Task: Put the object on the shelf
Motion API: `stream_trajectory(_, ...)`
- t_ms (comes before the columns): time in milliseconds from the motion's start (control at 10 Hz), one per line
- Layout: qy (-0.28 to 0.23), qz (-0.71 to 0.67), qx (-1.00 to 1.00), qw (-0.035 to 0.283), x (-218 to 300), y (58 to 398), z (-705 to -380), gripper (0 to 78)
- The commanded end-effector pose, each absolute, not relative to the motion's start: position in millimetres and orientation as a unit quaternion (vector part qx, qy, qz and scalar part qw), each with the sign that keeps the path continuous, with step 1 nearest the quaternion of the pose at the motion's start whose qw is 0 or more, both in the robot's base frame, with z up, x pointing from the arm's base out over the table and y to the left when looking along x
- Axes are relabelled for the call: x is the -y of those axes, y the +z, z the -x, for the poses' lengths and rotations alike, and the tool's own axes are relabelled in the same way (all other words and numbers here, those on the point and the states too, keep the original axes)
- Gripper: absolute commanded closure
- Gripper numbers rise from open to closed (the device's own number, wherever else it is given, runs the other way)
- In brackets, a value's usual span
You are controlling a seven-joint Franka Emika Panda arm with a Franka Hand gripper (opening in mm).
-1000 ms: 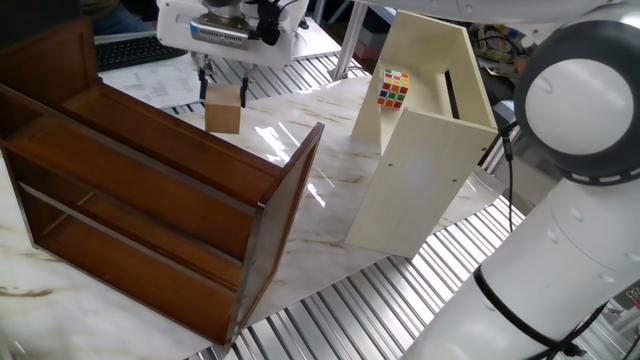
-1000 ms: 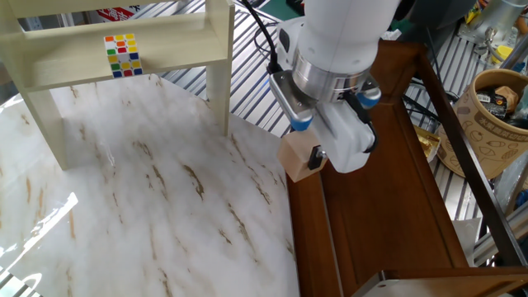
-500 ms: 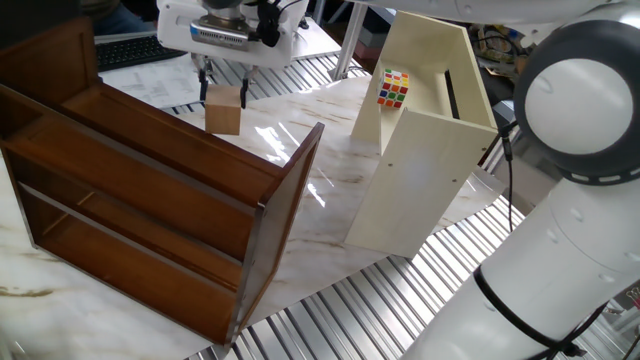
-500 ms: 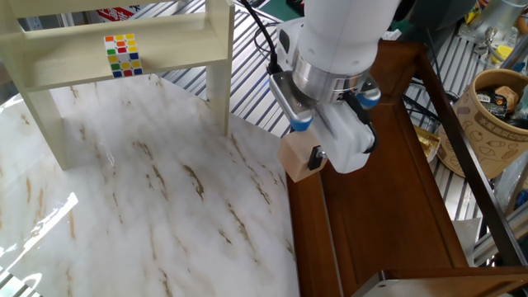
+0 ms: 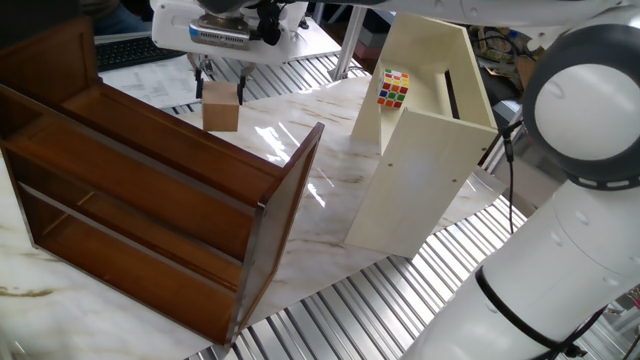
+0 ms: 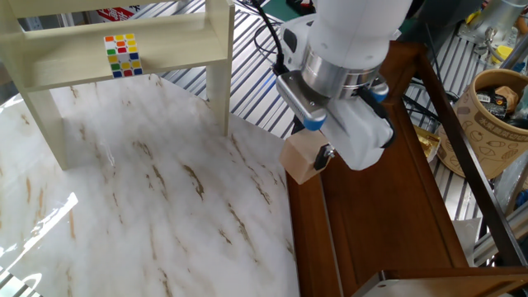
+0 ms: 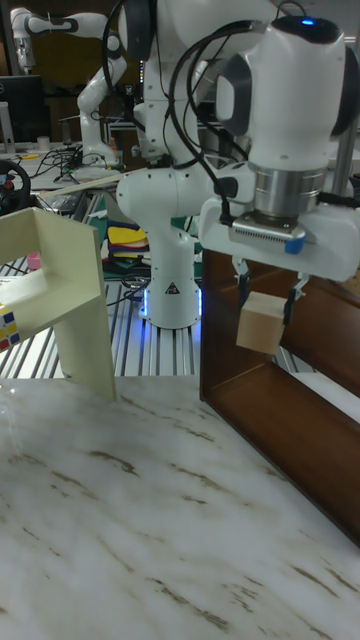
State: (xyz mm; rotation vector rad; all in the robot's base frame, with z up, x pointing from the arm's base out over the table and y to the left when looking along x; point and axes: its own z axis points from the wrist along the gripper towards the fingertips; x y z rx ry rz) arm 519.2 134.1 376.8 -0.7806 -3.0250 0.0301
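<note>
**Block carried slightly further toward the shelf**

Since the frame 1 second ago, the gripper [image 6: 318, 151] has shifted a little: in one fixed view the wooden block [image 5: 221, 107] sits slightly up and left of where it was, and in the other fixed view the arm's wrist has moved toward the shelf [image 6: 388, 190] while the block has dipped a touch.

The gripper's 2 fingers are closed onto the block, 1 on each side, holding it clear of the marble table [image 7: 120, 500]. In the tall fixed view the block [image 7: 261, 322] hangs tilted between the fingertips, with open air beneath it.

The dark brown shelf [image 5: 150, 190] stands directly beside and below the gripper. Its upright side panel is the nearest obstacle: in the other fixed view the block [image 6: 303, 157] overlaps the panel's edge, though whether they touch cannot be told. In the tall fixed view the panel [image 7: 215, 330] stands just left of the block, and the shelf boards run down and away to the right.

Well apart from the gripper stands the cream-white cabinet [image 5: 430, 150], with a Rubik's cube [image 5: 392, 88] resting on its ledge. The cabinet [image 6: 124, 49] and cube [image 6: 122, 55] lie far left of the gripper in the other fixed view.
</note>
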Motion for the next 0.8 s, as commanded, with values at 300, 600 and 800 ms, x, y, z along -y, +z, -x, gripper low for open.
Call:
stream_trajectory(300, 0.008, 0.267, 0.964, 0.007, -177, 406, -502, 76.2)
stream_trajectory(600, 0.008, 0.274, 0.962, 0.010, -188, 415, -495, 76.2)
stream_trajectory(800, 0.006, 0.276, 0.961, 0.009, -194, 416, -491, 76.2)
